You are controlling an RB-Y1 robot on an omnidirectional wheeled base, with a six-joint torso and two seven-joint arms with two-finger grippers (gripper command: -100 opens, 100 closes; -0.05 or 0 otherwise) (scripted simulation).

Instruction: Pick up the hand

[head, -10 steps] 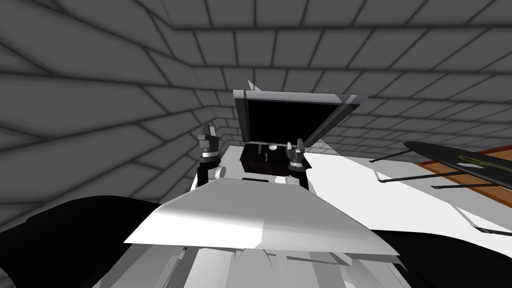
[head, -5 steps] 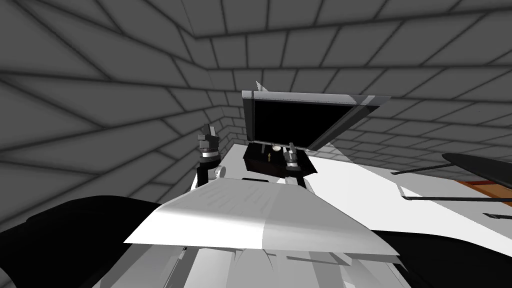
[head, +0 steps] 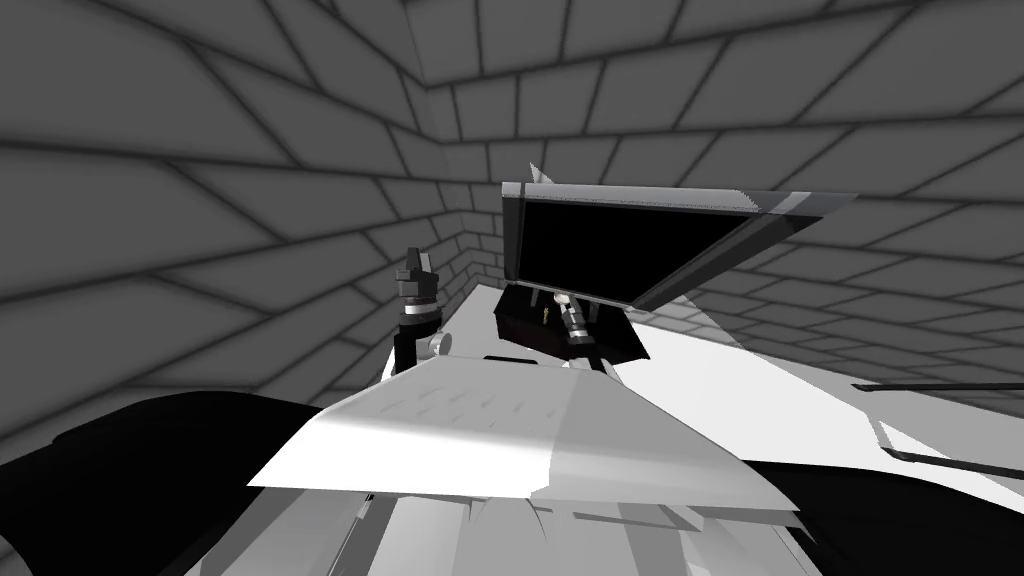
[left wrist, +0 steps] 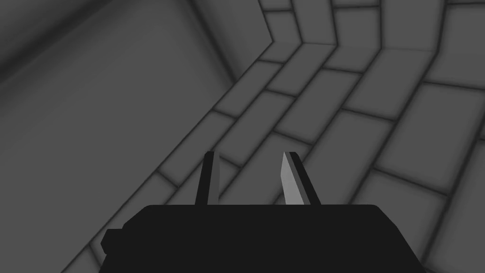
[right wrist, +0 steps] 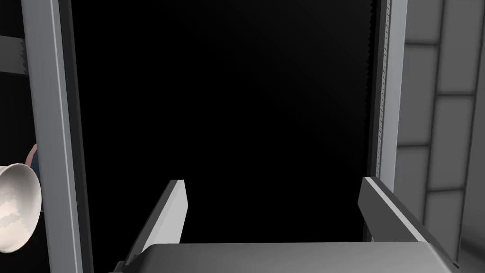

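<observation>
Right claw (right wrist: pixel 274 182) brought in under grey frame (right wrist: pixel 47 118), held released | left claw (left wrist: pixel 250 155) released | risk: frame struck by blind reach.

No readable txt, labels or nos. anywhere.

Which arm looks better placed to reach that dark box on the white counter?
Right. The right gripper, fingers open, points toward the dark box, with the small yellowish object on top. The left gripper is raised aside, facing a tiled wall.
</observation>
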